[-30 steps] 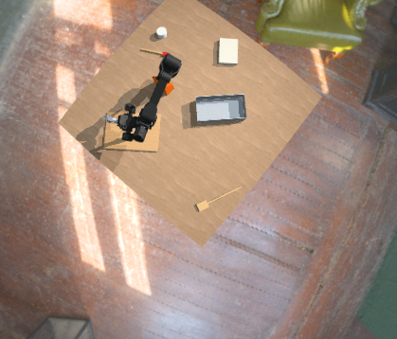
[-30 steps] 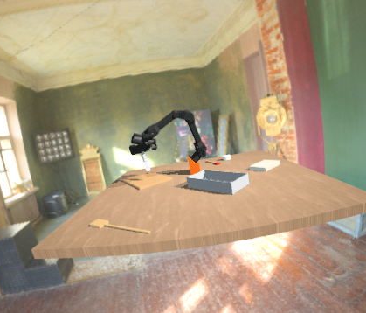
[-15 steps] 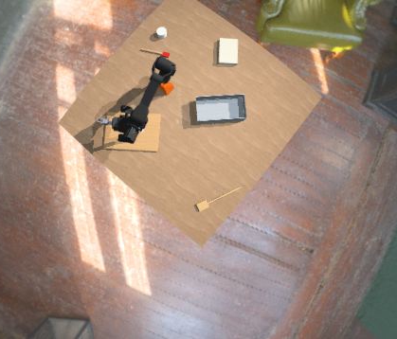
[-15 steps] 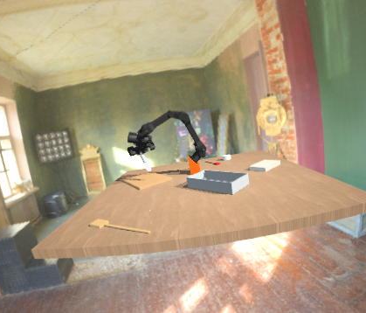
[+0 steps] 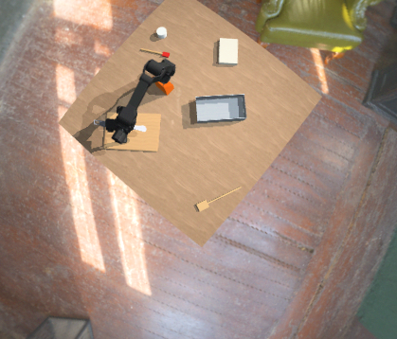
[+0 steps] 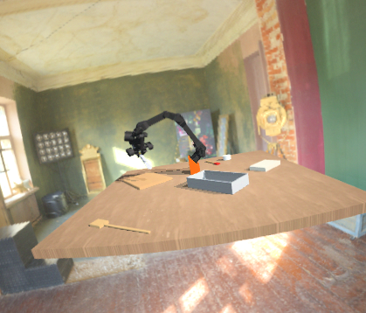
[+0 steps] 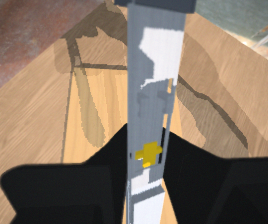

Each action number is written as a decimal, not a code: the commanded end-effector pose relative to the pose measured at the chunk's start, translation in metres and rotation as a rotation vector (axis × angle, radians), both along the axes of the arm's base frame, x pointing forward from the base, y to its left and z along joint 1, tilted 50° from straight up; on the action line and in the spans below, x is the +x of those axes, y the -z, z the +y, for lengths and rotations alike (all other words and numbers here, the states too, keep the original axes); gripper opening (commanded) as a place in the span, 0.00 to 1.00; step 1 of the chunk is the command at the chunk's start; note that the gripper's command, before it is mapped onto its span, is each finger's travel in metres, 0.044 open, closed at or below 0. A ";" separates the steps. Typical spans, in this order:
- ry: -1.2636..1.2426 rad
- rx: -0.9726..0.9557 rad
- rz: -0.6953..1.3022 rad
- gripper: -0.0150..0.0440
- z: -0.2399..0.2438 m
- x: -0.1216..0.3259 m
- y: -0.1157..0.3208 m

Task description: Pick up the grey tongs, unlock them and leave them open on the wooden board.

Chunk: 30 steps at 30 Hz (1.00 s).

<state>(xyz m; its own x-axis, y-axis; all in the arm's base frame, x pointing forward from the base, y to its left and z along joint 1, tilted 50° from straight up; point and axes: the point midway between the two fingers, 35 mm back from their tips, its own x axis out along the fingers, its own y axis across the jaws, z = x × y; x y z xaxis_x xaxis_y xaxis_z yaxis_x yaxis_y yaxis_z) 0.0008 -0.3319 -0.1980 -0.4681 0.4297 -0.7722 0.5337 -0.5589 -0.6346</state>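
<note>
Small items around your surface

On your surface (image 5: 266, 137) (image 6: 202, 219) you have a white cylinder (image 5: 161, 32) (image 6: 226, 157) near a red-headed stick (image 5: 154, 52) (image 6: 216, 163). You also have a cream block (image 5: 228, 51) (image 6: 265, 165) lying flat and, well apart from these, a square-headed wooden tool (image 5: 203, 205) (image 6: 100, 224). A green chair (image 5: 311, 30) stands beyond the edge.
</note>
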 end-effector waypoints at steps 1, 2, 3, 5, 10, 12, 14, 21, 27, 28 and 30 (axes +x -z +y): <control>0.045 0.040 -0.047 0.00 -0.001 -0.001 0.001; 0.057 0.050 -0.058 0.00 -0.001 -0.002 0.002; 0.069 0.061 -0.069 0.00 0.000 -0.002 0.002; 0.095 0.082 -0.091 0.00 0.001 -0.003 0.003; 0.161 0.133 -0.149 0.00 0.003 -0.004 0.003; 0.189 0.152 -0.172 0.00 0.003 -0.004 0.003; 0.216 0.171 -0.195 0.00 0.004 -0.005 0.003; 0.315 0.233 -0.276 0.00 0.006 -0.006 0.001; 0.365 0.262 -0.316 0.00 0.007 -0.006 0.000; 0.365 0.262 -0.316 0.00 0.007 -0.006 0.000; 0.365 0.262 -0.316 0.00 0.007 -0.006 0.000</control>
